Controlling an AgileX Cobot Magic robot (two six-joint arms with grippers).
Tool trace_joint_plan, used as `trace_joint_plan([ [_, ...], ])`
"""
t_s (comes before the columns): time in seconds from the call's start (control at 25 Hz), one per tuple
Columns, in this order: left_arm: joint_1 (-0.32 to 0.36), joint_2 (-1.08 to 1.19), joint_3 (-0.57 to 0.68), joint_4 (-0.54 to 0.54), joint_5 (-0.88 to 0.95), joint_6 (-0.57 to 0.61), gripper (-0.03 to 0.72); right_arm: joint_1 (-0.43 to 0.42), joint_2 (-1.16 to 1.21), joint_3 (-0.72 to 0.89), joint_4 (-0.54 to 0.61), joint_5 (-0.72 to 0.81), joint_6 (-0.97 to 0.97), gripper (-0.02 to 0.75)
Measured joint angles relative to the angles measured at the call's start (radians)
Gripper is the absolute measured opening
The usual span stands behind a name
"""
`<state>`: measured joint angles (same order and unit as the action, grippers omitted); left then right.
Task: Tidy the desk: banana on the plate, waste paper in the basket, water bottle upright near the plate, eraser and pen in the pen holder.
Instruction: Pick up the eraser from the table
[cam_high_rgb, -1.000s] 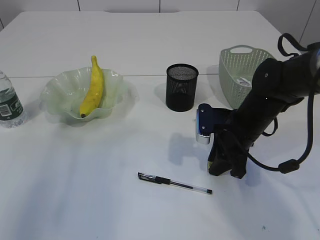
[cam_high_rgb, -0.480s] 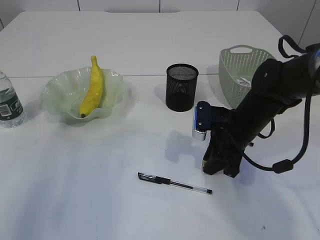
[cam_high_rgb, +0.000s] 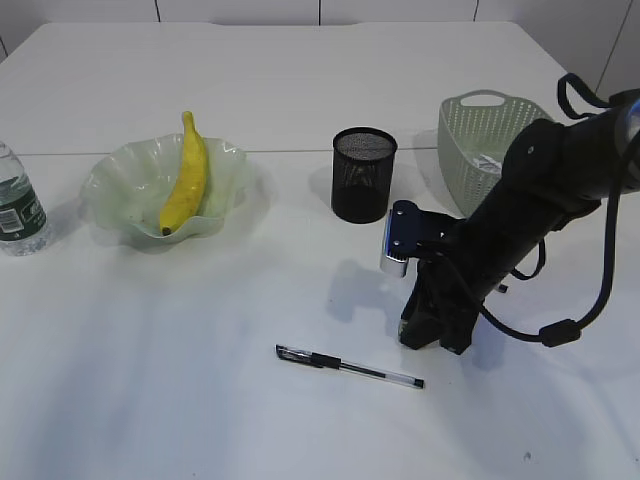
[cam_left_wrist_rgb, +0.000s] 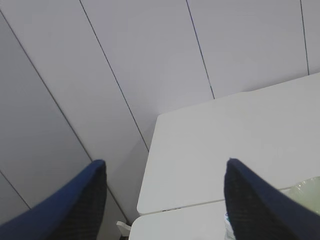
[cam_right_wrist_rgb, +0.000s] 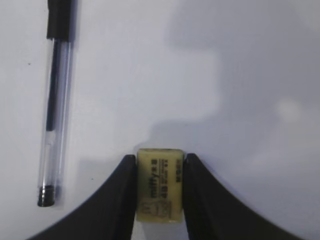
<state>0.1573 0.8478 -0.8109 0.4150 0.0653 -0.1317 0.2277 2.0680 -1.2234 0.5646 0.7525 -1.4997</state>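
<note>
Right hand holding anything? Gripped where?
Yes: the right hand clamps the eraser across its two long sides. The pen lies loose beside it.

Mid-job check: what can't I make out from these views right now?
- Eraser: hidden behind the right gripper in the exterior view.
- Basket contents: arm covers part.
- Water bottle: cut by the left edge.
- Eraser print: too small to read in the right wrist view.

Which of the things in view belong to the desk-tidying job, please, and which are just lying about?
Job: banana, plate, water bottle, pen, pen holder, basket, eraser pinched by the right gripper.
Lying about: nothing seen; only the table remains.
</note>
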Motion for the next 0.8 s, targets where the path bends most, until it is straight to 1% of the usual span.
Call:
trace_joint_plan([
  [0.8, 0.000, 0.000, 0.000, 0.000, 0.002, 0.000, 0.521, 0.000, 0.000, -0.009, 0.025, 0.007, 0.010, 0.223],
])
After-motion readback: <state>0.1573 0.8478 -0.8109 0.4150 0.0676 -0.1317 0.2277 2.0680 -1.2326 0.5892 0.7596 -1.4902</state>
